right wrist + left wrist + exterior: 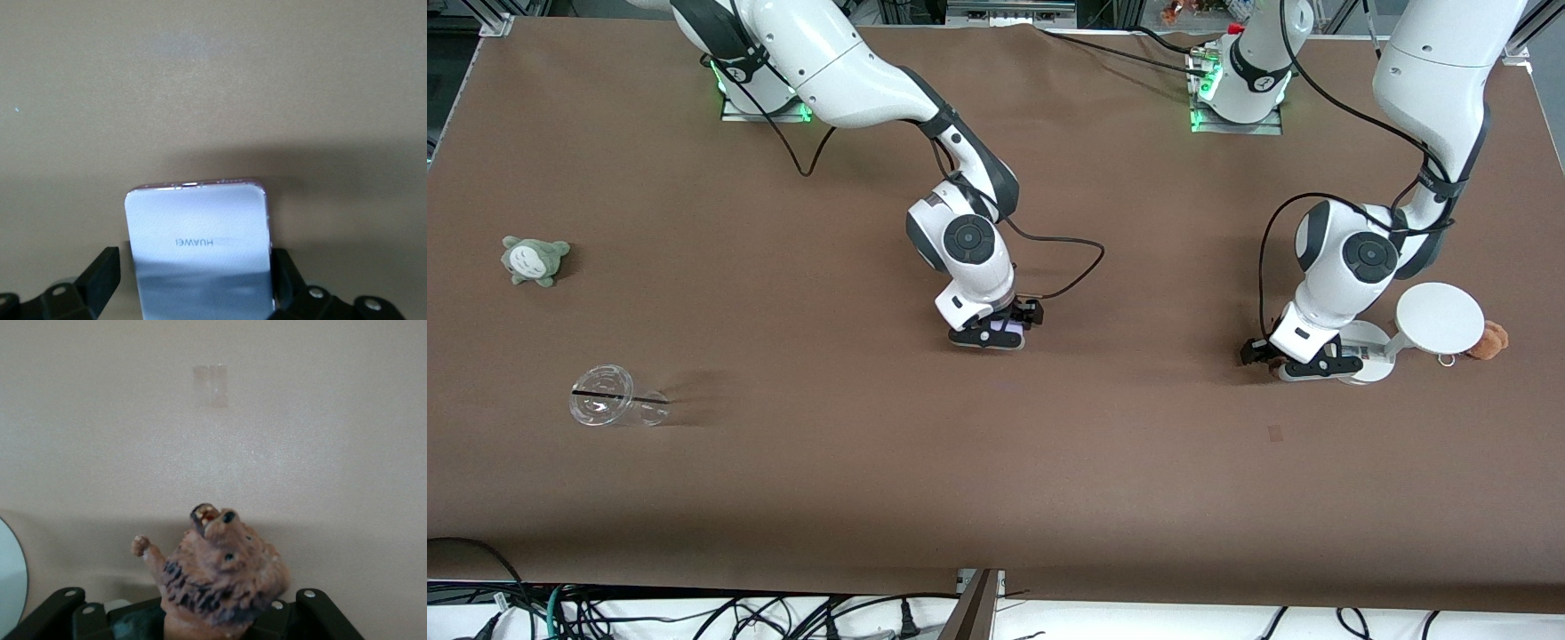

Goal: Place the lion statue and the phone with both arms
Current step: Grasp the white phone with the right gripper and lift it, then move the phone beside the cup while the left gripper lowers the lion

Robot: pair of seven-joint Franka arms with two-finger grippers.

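Note:
The lion statue [223, 577], reddish-brown with a dark mane, sits between the fingers of my left gripper [190, 613], which is shut on it. In the front view this left gripper [1273, 360] is low over the table at the left arm's end, with a bit of the lion statue [1278, 362] showing beside the white stand's base. The phone [200, 247], pale lavender, lies flat between the fingers of my right gripper [193, 273]. That gripper is open: one finger touches the phone's edge, the other stands slightly off it. My right gripper [996, 336] is down at mid-table over the phone [1005, 332].
A white round-based stand with a disc [1438, 318] stands right beside the left gripper, with an orange-brown plush [1489, 340] next to it. A grey-green plush [535, 259] and a clear cup on its side [609, 396] lie far out on the right side of the table. A cable [1080, 267] loops near the right gripper.

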